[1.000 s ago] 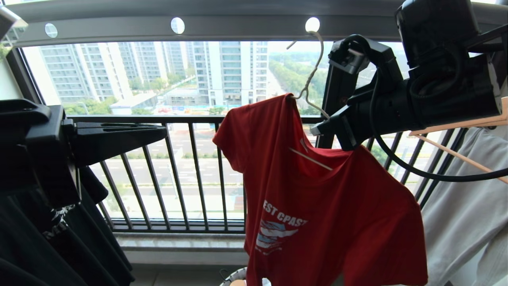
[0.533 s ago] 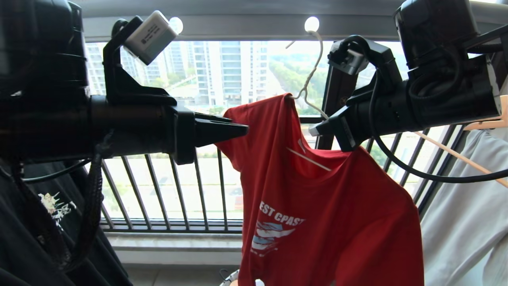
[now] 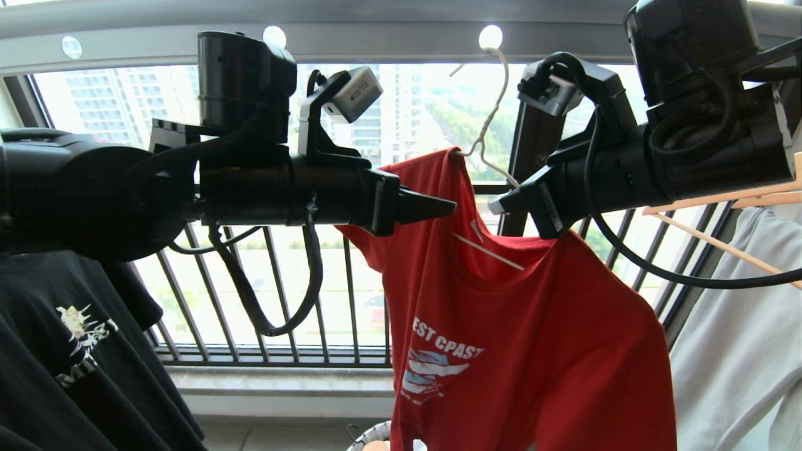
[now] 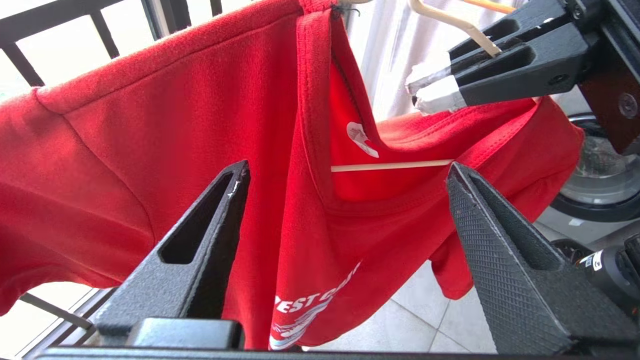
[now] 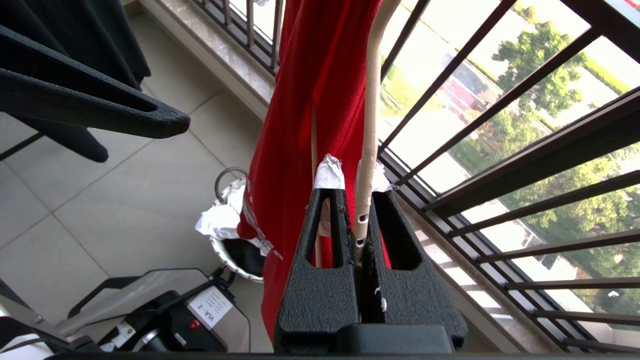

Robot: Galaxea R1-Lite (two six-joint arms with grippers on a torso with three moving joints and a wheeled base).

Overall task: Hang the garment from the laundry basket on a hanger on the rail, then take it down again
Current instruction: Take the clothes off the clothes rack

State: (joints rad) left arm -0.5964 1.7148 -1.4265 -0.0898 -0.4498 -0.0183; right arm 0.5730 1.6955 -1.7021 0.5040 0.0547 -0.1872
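The garment (image 3: 514,326), a red T-shirt, hangs on the thin off-white hanger (image 3: 490,119), whose hook sits in a hole of the grey rail (image 3: 376,37). My right gripper (image 5: 352,175) is shut on the hanger's right arm (image 5: 371,100), just above the shirt's shoulder. My left gripper (image 4: 348,167) is open and level beside the shirt's left shoulder. The collar and the hanger's lower bar (image 4: 395,165) lie ahead between its fingers, with nothing gripped. The laundry basket (image 5: 232,270) stands on the floor below the shirt.
A black printed T-shirt (image 3: 69,351) hangs at the left. A pale shirt (image 3: 739,338) on a wooden hanger (image 3: 720,244) hangs at the right, close behind my right arm. The black window railing (image 3: 282,282) runs behind everything. The robot's base (image 5: 165,320) is near the basket.
My left arm has sunk a little and swung in from the left to the shirt's left shoulder, and its fingers have opened. The right gripper and the hanger have not moved.
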